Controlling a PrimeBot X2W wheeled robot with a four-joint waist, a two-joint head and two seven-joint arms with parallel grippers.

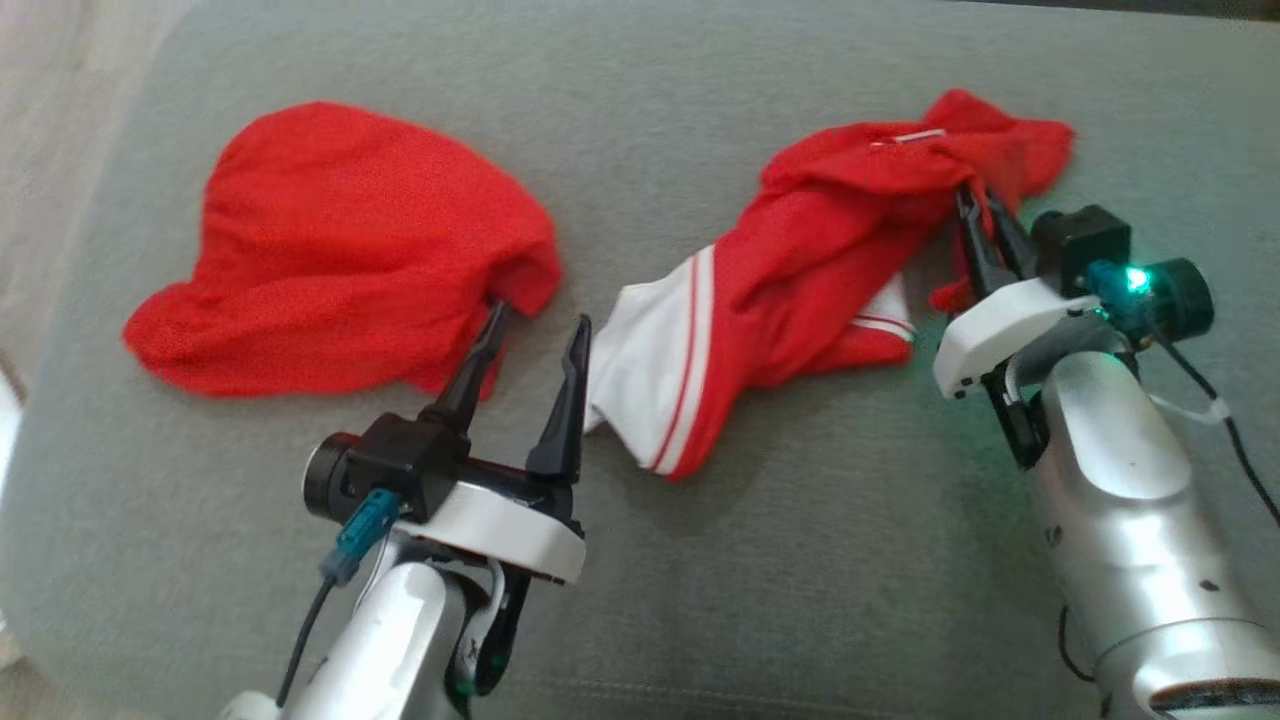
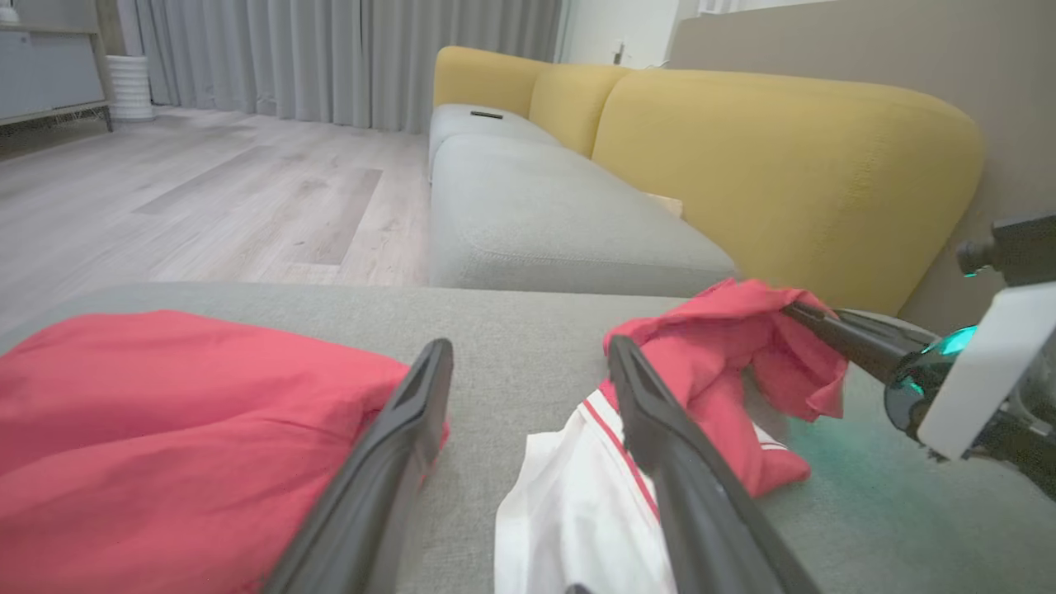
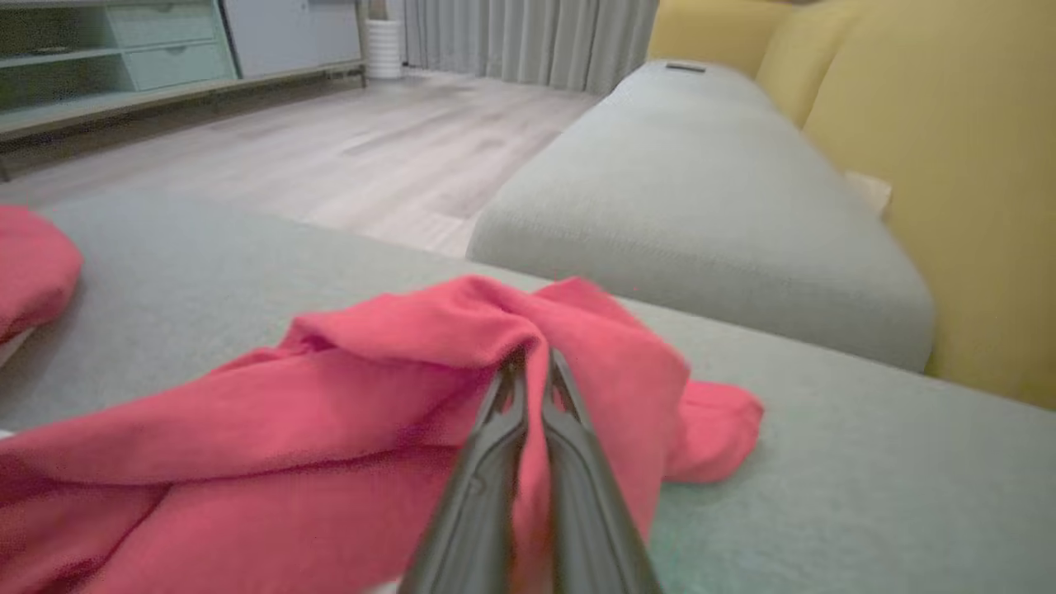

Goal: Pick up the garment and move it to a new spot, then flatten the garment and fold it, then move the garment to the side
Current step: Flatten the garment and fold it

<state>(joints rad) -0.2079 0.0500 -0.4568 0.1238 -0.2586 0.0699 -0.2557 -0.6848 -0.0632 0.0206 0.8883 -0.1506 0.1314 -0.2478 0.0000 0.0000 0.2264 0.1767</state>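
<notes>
The garment (image 1: pixel 800 280) lies bunched on the right half of a gray cushion (image 1: pixel 800 560). It is red cloth with a white part edged in red stripes, and a small white tag at its far end. The head view gives its whole length, from the white end near the middle of the cushion to the red heap at the far right. The right wrist view gives only that heap (image 3: pixel 371 412), in soft folds.

The right gripper (image 1: pixel 968 200) is closed tight on a fold of the red heap, the cloth pinched between its two fingers (image 3: pixel 503 429). The left wrist view catches this grip from the side (image 2: pixel 792 312) and also the white striped end (image 2: pixel 577 511), which the right wrist view barely shows.

The left gripper (image 1: pixel 540 320) stands wide apart and holds nothing. One fingertip is at the edge of a separate red cloth (image 1: pixel 340 250), and the other is just beside the garment's white end, with bare cushion between them (image 2: pixel 528 346).

That makes two cloth pieces and two grippers, each with two dark fingers.

The wrist views show the room: a sofa (image 2: pixel 784 165) with a yellow back and gray seat, a wood floor (image 2: pixel 206 181), gray curtains (image 2: pixel 330 49) and a low cabinet (image 3: pixel 124 49).
</notes>
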